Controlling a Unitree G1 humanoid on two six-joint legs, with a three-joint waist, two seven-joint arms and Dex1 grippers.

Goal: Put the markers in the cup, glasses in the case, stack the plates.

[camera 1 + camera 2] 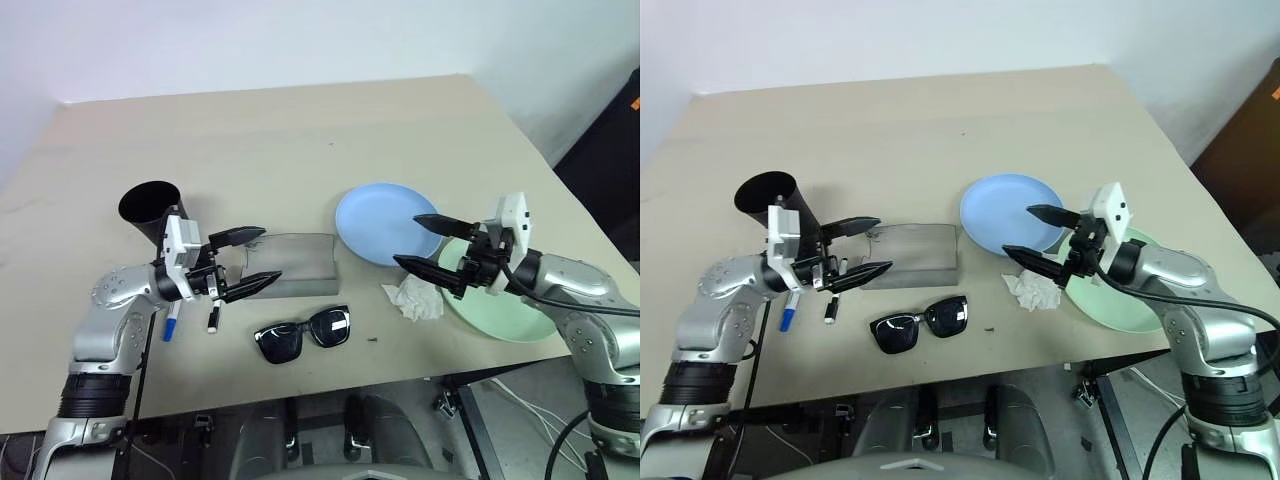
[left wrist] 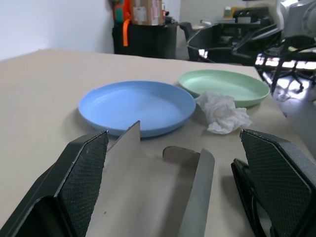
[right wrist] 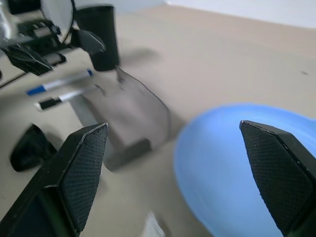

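Markers [image 1: 190, 320] partly hidden (behind left arm).

On the table [image 1: 300, 130], the cup [image 1: 150, 210] stands just behind the left end effector [image 1: 252, 260], toward the far left. Two markers [image 1: 172, 325] lie side by side on the table beneath that end effector's wrist, on its near side. The case [image 1: 295, 265] lies just right of its fingertips, with the glasses [image 1: 303, 336] in front of the case, nearer the table's edge. One plate [image 1: 385, 222] lies just behind the right end effector [image 1: 425, 243]; the other plate [image 1: 495, 310] lies under it, beside the first. A tissue [image 1: 412, 298] lies just in front of its fingertips, touching the nearer plate's rim.
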